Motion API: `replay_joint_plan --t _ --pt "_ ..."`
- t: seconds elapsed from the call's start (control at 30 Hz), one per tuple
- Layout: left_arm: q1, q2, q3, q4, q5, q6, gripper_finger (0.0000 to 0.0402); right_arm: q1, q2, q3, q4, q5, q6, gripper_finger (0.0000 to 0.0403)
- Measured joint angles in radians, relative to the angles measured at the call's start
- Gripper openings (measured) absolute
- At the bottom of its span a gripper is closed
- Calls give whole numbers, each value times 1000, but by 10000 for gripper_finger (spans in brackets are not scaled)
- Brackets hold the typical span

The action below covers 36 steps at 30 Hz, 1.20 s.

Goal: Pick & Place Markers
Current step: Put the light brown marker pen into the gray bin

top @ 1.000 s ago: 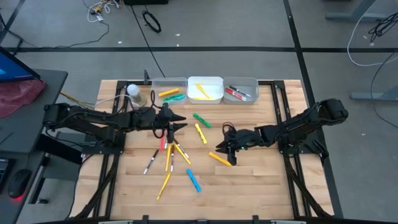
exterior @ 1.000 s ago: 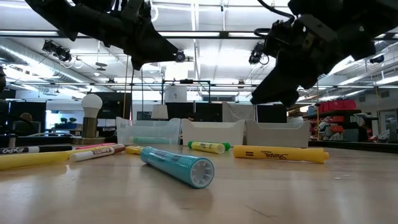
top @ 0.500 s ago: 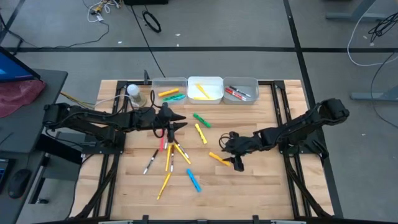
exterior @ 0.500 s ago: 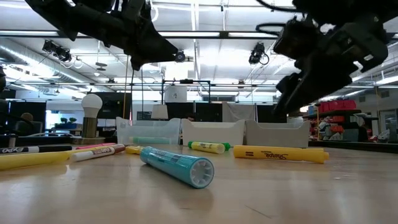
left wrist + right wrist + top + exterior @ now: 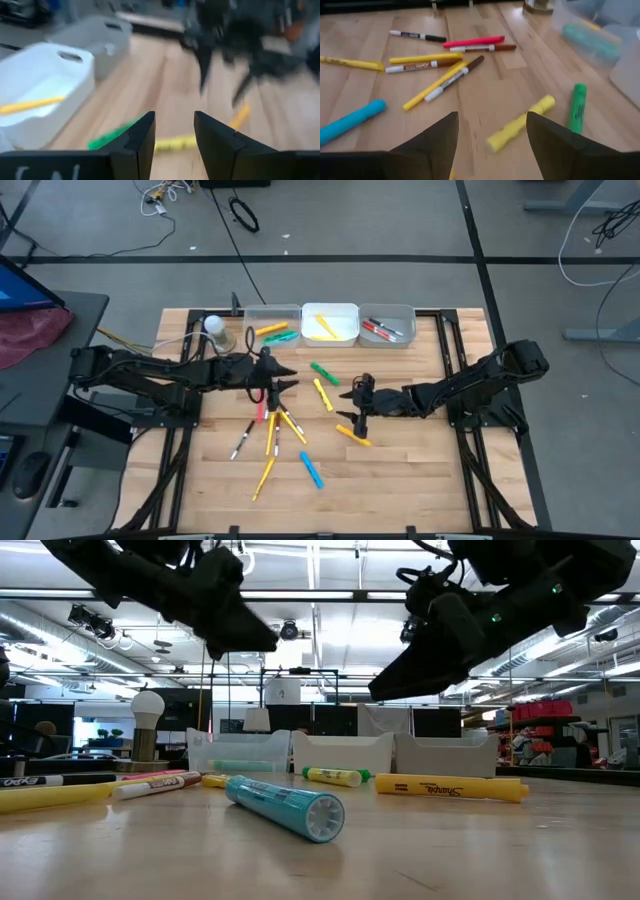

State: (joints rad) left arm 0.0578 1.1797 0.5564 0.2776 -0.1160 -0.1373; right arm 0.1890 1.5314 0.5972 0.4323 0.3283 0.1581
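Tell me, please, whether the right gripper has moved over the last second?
Yes. In the high view the right gripper has shifted toward the bins and stands over the near end of the orange marker, fingers open.

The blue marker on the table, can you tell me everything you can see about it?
The blue marker is a short, chunky turquoise pen that looks like plastic. It lies flat on the wooden table, angled, at the near end of the scattered pens. Seen from the low camera, its round ribbed end faces forward. Nothing touches it: the other markers lie apart from it, and neither gripper is on it.
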Motion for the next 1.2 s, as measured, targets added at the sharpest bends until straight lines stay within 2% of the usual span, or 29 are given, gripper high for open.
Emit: replay_joint_plan --t 0.1,0.2,0.33,0.43,0.6,0.7,0.87,1.2 --pt "3 0 0 -163 80 141 142 0 0 0 7 3 -32 228" --pt "27 0 0 -296 113 149 142 1 0 0 21 4 -24 222" --pt "74 0 -1 -426 96 41 146 0 0 0 47 4 10 213" --pt "102 0 -1 -481 89 -83 166 0 -1 0 58 4 10 207" --pt "113 1 -1 -503 23 -273 210 0 -1 0 58 4 6 199" --pt "107 29 0 -507 -31 -347 218 0 -1 0 58 4 6 196" --pt "107 133 0 -499 -56 -427 196 0 -1 0 60 4 6 192" --pt "108 321 2 -389 -97 -450 144 0 -1 0 62 4 4 192"
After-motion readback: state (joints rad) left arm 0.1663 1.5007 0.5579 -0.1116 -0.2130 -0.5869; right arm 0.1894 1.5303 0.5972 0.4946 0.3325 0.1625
